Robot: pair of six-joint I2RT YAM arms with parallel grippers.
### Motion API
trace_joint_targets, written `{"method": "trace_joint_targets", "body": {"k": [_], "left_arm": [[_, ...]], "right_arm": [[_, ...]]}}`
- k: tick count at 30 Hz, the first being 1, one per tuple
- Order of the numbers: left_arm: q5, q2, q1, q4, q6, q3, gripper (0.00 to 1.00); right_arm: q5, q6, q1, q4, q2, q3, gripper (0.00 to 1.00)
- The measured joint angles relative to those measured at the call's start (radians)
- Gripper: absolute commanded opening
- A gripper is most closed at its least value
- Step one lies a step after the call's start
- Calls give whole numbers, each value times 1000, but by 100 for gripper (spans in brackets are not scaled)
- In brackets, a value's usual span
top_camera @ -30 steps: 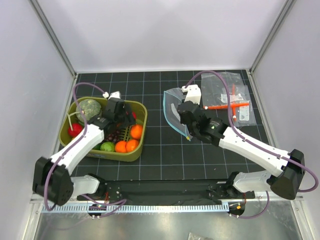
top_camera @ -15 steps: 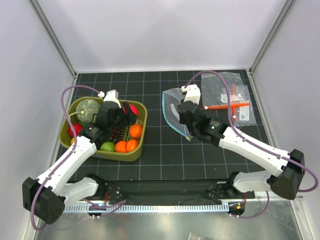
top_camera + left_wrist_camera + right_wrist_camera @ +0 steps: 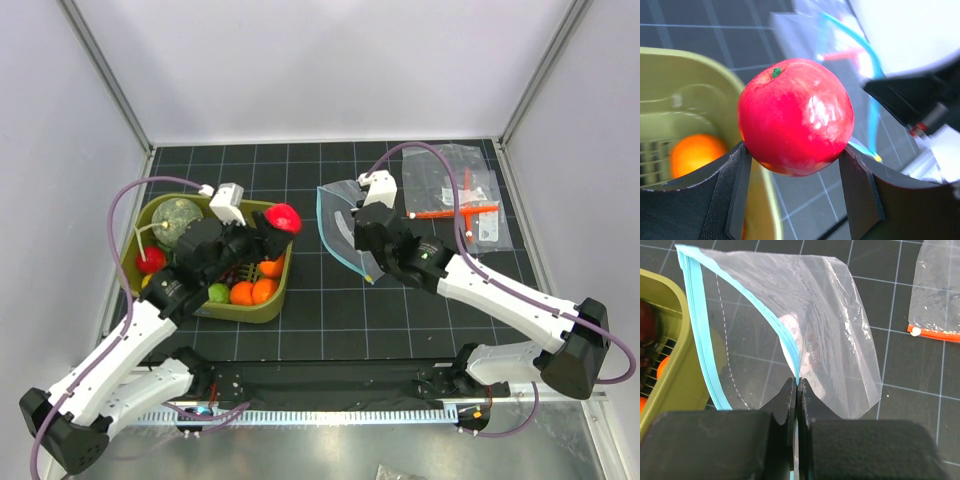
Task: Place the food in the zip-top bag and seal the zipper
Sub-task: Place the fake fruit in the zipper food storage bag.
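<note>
Left jaws pinch round glossy red toy fruit (image 3: 796, 117) over right rim of olive-green plastic basket (image 3: 283, 285). Right jaws pressed together on light-blue zipper strip (image 3: 695, 300) of clear crinkly bag (image 3: 830, 330) — bag just beside basket.
</note>
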Motion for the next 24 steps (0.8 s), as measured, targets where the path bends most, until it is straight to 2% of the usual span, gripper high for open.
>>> {"method": "trace_joint_targets", "body": {"k": [9,15,24], "left_arm": [[139,156,-145,63,40,16,36],[188,166,-161,105,55,16,37],[124,222,-161,87,58,58,40]], "right_arm": [[-60,0,0,49,0,-10,1],[-163,0,0,69,0,-33,1],[-278,0,-1,109,-10,-56,1]]}}
